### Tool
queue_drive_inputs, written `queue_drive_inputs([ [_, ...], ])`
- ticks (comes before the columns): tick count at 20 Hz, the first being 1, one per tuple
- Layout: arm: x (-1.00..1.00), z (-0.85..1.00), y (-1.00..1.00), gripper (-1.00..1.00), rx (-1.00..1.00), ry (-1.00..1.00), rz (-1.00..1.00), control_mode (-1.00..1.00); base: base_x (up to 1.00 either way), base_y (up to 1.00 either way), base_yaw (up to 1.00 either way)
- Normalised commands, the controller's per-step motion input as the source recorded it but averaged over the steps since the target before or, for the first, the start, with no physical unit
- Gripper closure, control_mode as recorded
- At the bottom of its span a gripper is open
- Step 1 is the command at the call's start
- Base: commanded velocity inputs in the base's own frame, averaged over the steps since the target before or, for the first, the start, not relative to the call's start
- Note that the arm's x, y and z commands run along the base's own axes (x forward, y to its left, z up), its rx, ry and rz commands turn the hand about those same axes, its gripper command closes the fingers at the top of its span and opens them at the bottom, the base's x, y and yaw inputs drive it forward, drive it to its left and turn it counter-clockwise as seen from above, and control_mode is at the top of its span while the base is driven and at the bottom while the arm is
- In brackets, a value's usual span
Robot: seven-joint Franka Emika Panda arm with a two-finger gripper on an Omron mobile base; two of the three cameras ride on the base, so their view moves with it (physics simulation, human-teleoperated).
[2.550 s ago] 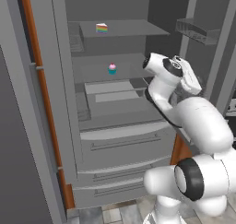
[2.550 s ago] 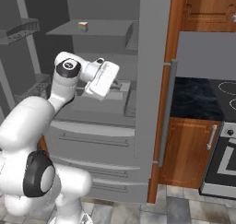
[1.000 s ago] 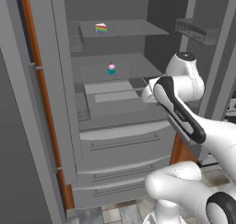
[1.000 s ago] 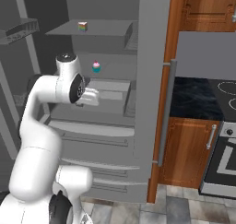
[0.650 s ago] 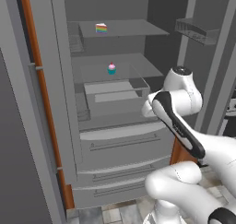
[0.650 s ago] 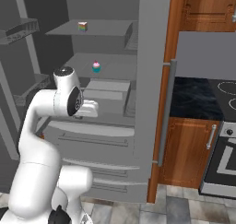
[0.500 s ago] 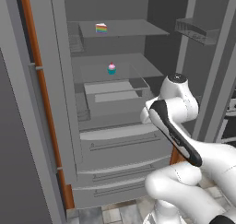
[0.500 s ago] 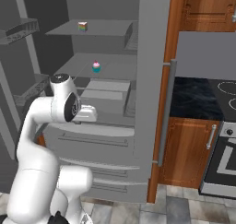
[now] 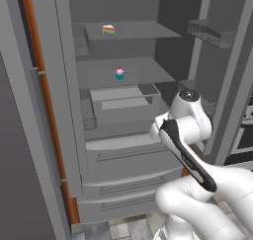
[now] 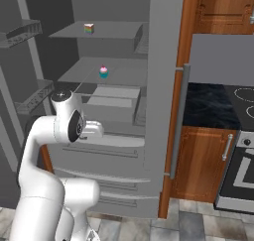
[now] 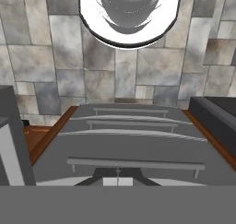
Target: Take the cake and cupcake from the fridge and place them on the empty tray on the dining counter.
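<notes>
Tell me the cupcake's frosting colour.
Pink, on the cupcake; clearest in the left base view.

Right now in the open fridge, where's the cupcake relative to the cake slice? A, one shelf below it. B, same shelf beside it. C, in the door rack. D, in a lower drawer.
A: the cupcake sits on the shelf under the cake.

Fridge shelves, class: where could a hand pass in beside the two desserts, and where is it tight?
Top shelf: bare right of the cake. Middle shelf: bare either side of the cupcake. Tight lower down, where the bin fills the space under the middle shelf.
</notes>
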Motion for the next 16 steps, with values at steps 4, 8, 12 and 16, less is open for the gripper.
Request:
queue_drive_inputs([
  [4,-0.01,0.0,0.0,1.0,0.0,-0.01,0.0,-1.0,0.0,0.0,0.0],
  [8,0.0,0.0,0.0,1.0,0.0,-0.01,0.0,1.0,0.0,0.0,0.0],
  [12,0.0,0.0,0.0,1.0,0.0,0.0,0.0,1.0,0.09,0.0,0.0],
  [16,0.0,0.0,0.0,1.0,0.0,0.0,0.0,1.0,0.27,0.01,0.0],
])
